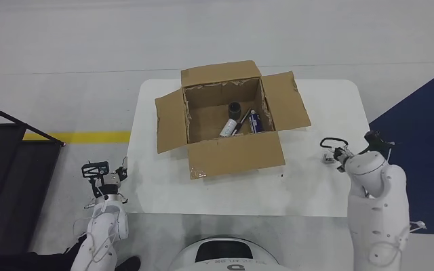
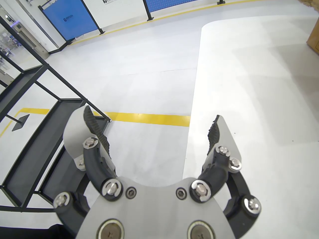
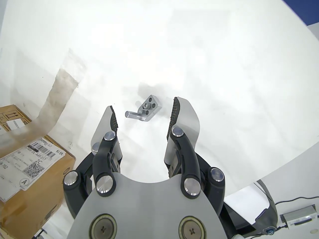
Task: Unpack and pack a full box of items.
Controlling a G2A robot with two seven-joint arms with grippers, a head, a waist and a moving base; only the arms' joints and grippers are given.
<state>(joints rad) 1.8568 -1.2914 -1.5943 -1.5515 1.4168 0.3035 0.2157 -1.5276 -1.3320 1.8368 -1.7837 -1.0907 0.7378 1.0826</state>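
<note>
Right gripper [image 3: 144, 103] hung part open over the metal bracket [image 3: 147, 111] on the table [image 1: 325, 190] right of the open box [image 1: 234, 154], left gripper [image 2: 152, 112] off the table's edge, wide open; for a clean pick I'd straddle the bracket's flat block, not its pin, then close.

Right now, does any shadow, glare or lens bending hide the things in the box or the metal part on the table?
Top view: the box is softly shaded inside, but its bottles and dark cylinder read clearly. Right wrist view: even light, no glare on the metal part; the table edge bows. Left wrist view: the far yellow line curves.
</note>
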